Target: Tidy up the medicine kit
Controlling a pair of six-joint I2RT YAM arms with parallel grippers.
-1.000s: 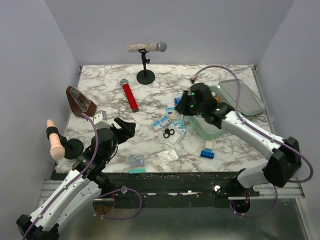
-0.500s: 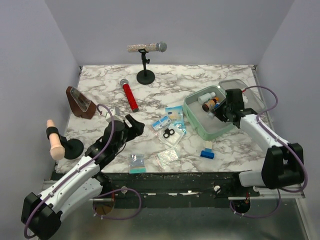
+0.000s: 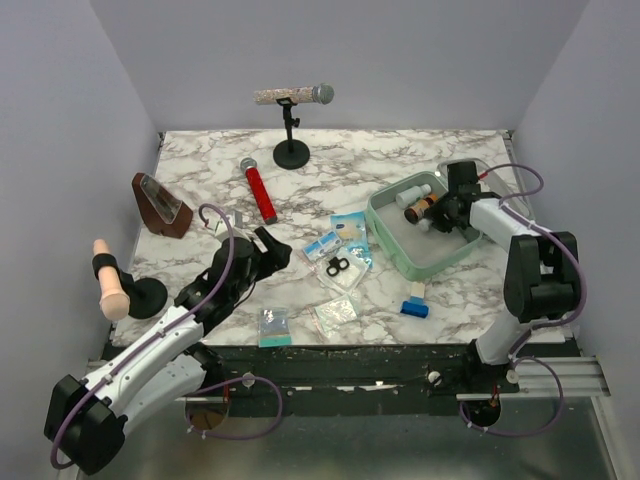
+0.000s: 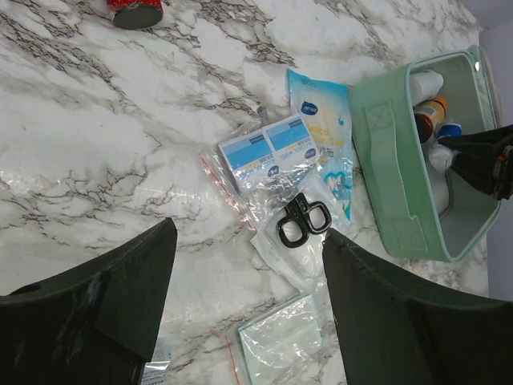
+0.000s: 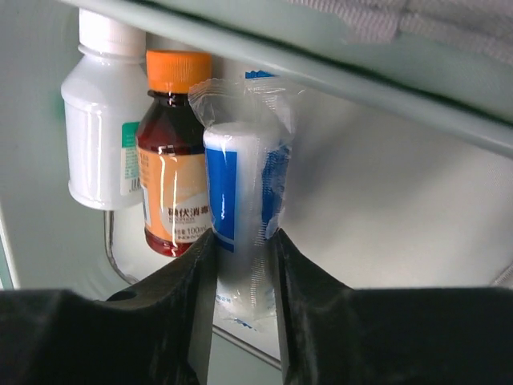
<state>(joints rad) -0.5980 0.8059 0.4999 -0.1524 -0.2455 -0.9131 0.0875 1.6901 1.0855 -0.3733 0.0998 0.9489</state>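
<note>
The medicine kit (image 3: 381,229), a mint-green case, lies open at the right; its wall also shows in the left wrist view (image 4: 394,170). My right gripper (image 3: 441,214) is inside it, shut on a plastic-wrapped blue-and-white roll (image 5: 240,184) and holding it (image 5: 240,269) beside an orange-capped amber bottle (image 5: 168,168) and a white bottle (image 5: 100,136). My left gripper (image 3: 270,246) is open and empty above the table (image 4: 248,241), left of black scissors (image 4: 303,218), blue-and-white packets (image 4: 268,148) and a clear bag (image 4: 280,341).
A small blue-and-white box (image 3: 414,300) lies in front of the kit. A flat packet (image 3: 273,327) lies near the front edge. A red microphone (image 3: 258,190), a microphone stand (image 3: 292,152), a brown wedge (image 3: 160,203) and a beige handle (image 3: 110,280) stand to the left.
My right arm has swung from the kit's left side round to its right, and its gripper now sits inside the kit. My left gripper has moved slightly right and down toward the packets.
</note>
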